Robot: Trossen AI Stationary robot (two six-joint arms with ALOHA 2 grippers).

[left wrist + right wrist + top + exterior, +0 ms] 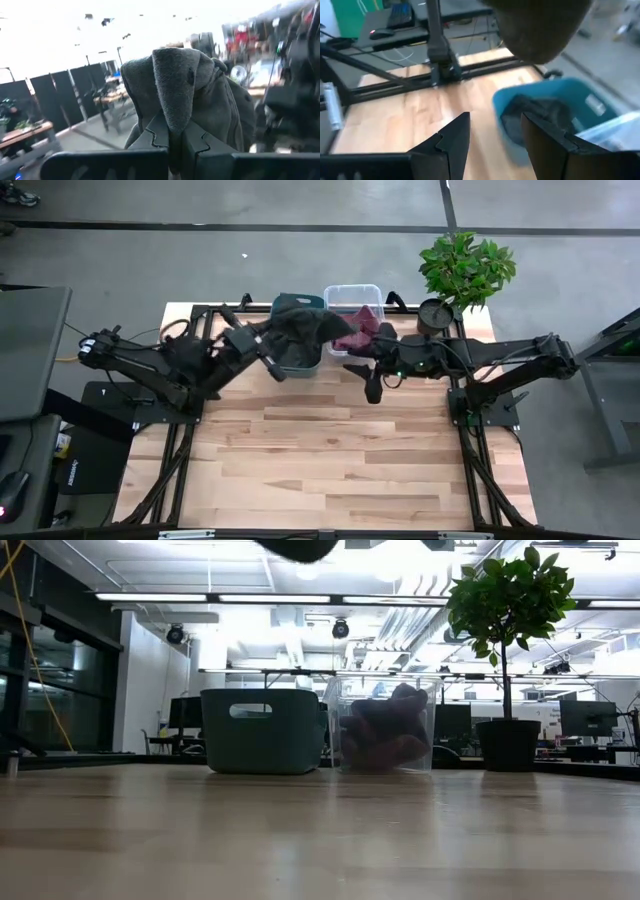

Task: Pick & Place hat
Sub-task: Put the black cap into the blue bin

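Observation:
My left gripper [268, 348] is shut on a dark grey knit hat [303, 330], held high over the teal bin [300, 365]. In the left wrist view the hat [190, 90] bunches up just past the fingers. Its lower end shows at the low view's top edge [300, 548]. My right gripper [371, 383] is open [495, 122] and touches nothing. It hovers over the table to the right of the teal bin [545, 120]. The hat [540, 25] hangs above that bin in the right wrist view. My left gripper pinches a bunched fold of the hat [172, 125] between its two fingers [150, 137]; how many layers I cannot tell. The hat is lifted clear of the table and bin, and the rest of it droops beyond the fingertips.
The teal bin [262, 730] holds dark cloth [535, 112]. A clear bin [385, 728] with maroon items stands to its right at the table's far edge. A potted plant [465, 270] stands at the far right corner. Bare wood [330, 450] fills the near half.

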